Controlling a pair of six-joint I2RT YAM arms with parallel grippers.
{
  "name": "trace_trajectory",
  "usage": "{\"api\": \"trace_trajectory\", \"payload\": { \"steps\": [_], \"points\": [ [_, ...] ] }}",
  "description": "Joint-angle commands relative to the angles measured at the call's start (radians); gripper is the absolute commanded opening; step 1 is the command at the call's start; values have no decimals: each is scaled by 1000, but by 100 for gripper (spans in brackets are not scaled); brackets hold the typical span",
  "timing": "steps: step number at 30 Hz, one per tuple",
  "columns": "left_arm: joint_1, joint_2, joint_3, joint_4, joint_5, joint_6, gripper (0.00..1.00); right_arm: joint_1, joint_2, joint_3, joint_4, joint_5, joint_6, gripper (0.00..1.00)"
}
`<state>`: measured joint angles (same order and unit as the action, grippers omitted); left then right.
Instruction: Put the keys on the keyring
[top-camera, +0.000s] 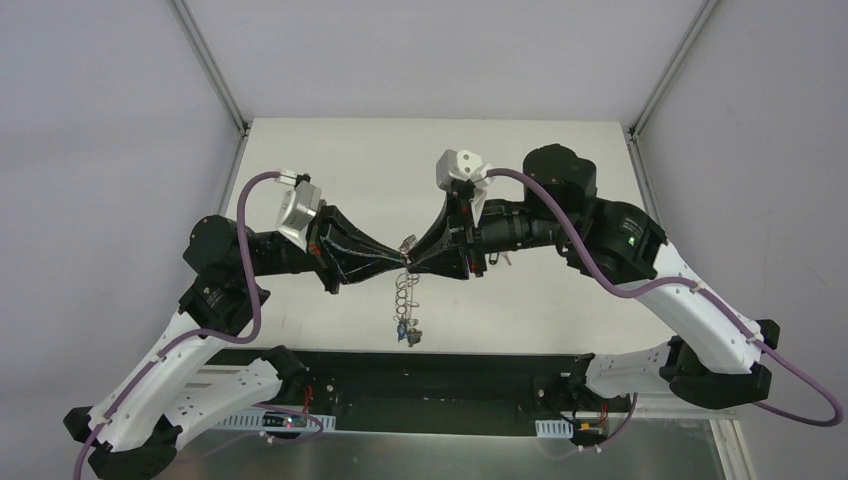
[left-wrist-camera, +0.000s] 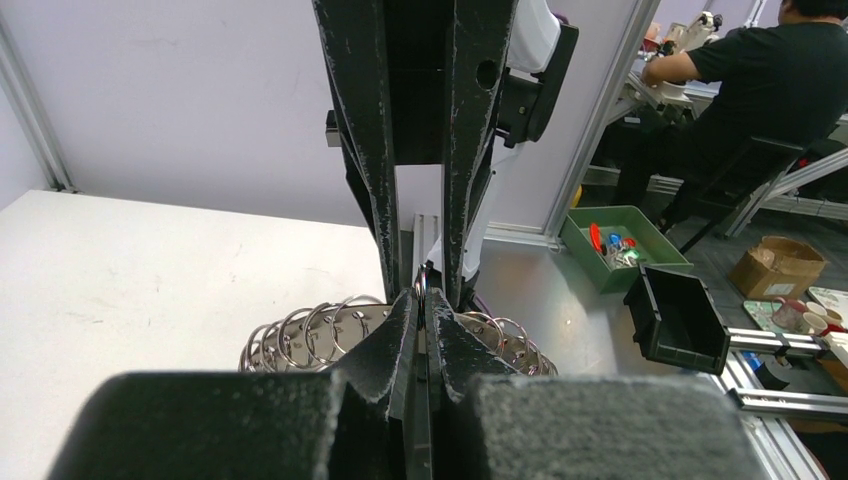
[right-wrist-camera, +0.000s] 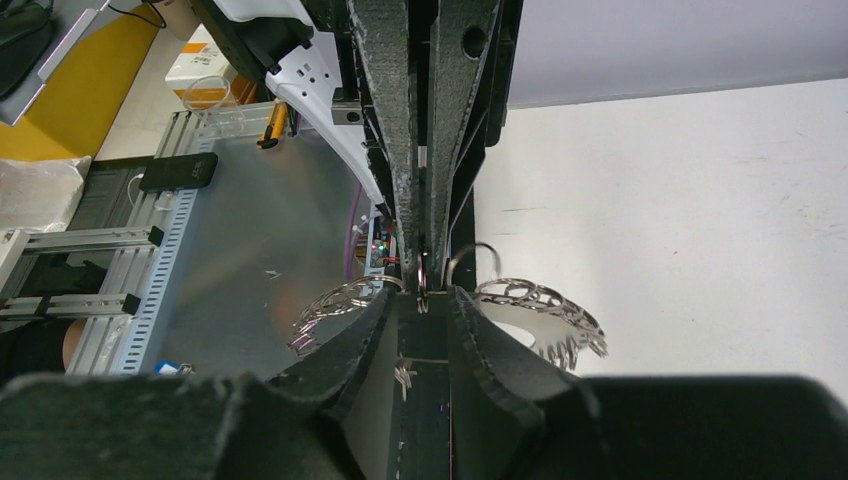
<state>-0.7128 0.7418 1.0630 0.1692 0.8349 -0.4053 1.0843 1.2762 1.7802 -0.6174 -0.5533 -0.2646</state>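
The keyring (top-camera: 402, 293) hangs in the air between both arms, above the table's near edge. Keys (top-camera: 405, 331), one with a blue tag, dangle from its lower rim. My left gripper (top-camera: 399, 263) is shut on the ring's upper rim; in the left wrist view the ring's plate and wire loops (left-wrist-camera: 315, 335) spread out on both sides of the closed fingertips (left-wrist-camera: 423, 298). My right gripper (top-camera: 417, 262) meets it tip to tip from the other side. Its jaws (right-wrist-camera: 424, 296) stand a little apart, with a small wire loop (right-wrist-camera: 422, 276) between the tips. A small silver piece (right-wrist-camera: 403, 376) lies deeper between its fingers.
The white table (top-camera: 560, 180) stretches behind the arms and a black base rail (top-camera: 440, 375) runs along its near edge. Off the table, the left wrist view shows a green bin (left-wrist-camera: 610, 245), a black bin (left-wrist-camera: 680, 315) and a seated person (left-wrist-camera: 770, 80).
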Motion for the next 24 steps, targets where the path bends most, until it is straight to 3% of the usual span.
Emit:
{"api": "trace_trajectory", "payload": {
  "steps": [1, 6, 10, 20, 24],
  "points": [
    [0, -11, 2, 82, 2, -9, 0, 11, -6, 39, 31, 6, -22, 24],
    [-1, -8, 4, 82, 6, -15, 0, 17, -5, 42, 35, 12, -22, 17],
    [0, -7, 6, 82, 10, -17, 0, 20, -2, 48, 35, 20, -24, 0],
    [-1, -2, 7, 40, 10, -4, 0, 25, -39, 11, 41, 78, -11, 0],
    [0, -15, 10, 15, 5, 13, 25, 24, -75, -35, 27, 122, 9, 0]
  ]
}}
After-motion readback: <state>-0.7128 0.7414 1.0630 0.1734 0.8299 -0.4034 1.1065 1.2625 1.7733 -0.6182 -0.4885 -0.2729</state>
